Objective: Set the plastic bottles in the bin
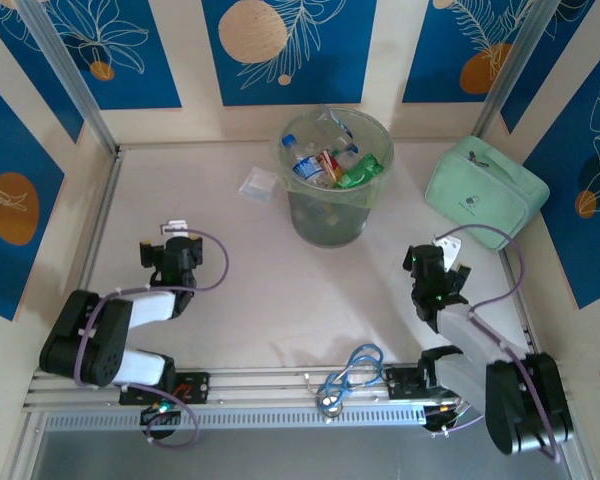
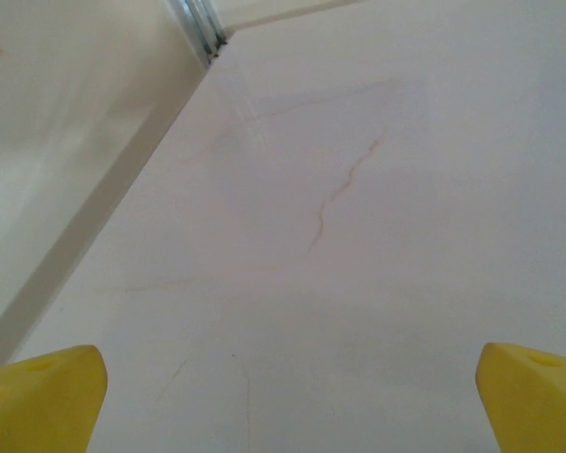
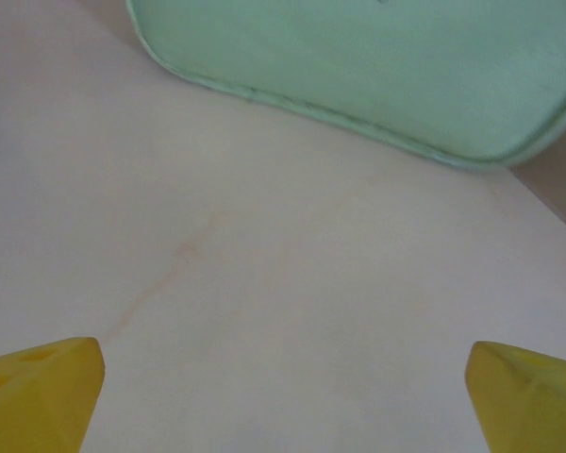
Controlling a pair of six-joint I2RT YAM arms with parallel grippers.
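The bin (image 1: pixel 332 222), a tall translucent pale green bucket, stands at the back middle of the table. Several crushed plastic bottles (image 1: pixel 325 160) lie heaped inside it, clear ones with blue labels, a green one and a red-labelled one. My left gripper (image 1: pixel 175 232) moves above the table at the left, well clear of the bin. In the left wrist view its yellow fingertips (image 2: pixel 42 396) stand wide apart over bare tabletop, open and empty. My right gripper (image 1: pixel 450 244) sits at the right, open too, its fingertips (image 3: pixel 524 392) spread with nothing between them.
A mint-green zippered soft case (image 1: pixel 485 190) lies at the back right, just beyond my right gripper, its edge (image 3: pixel 358 66) filling the top of the right wrist view. A flat clear plastic bag (image 1: pixel 258 184) lies left of the bin. A coiled blue cable (image 1: pixel 352 372) sits at the near rail.
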